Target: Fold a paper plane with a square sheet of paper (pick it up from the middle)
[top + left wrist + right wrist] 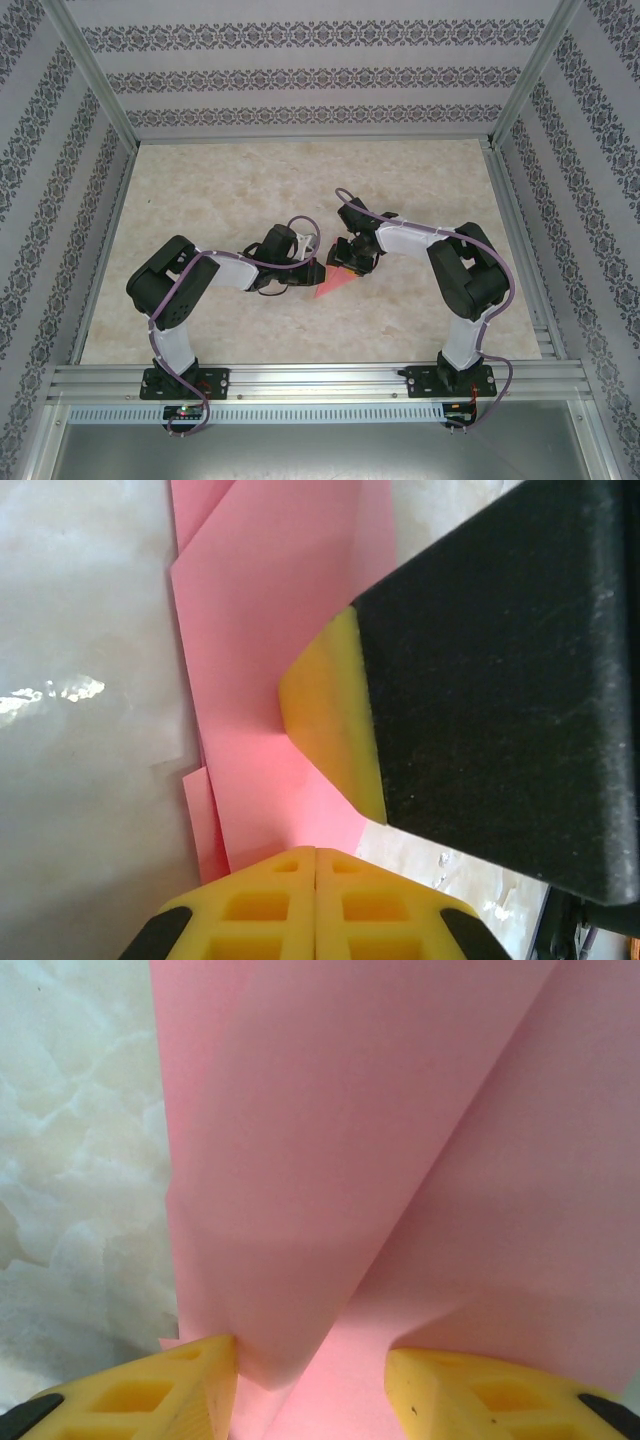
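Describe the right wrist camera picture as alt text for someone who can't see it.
Folded pink paper sits with a raised crease between the two yellow fingertips of the right gripper, which stand apart at the bottom of the picture, one touching the crease. Pale marbled table shows along the left side.

**Tally: one sheet, two arms, two grippers**

There is one desk (220, 190). One folded pink paper sheet (335, 285) lies just toward 6 o'clock of its centre. Two arms reach in, the left arm (170, 290) and the right arm (470, 280). They carry two grippers, the left gripper (305, 270) and the right gripper (350, 262).
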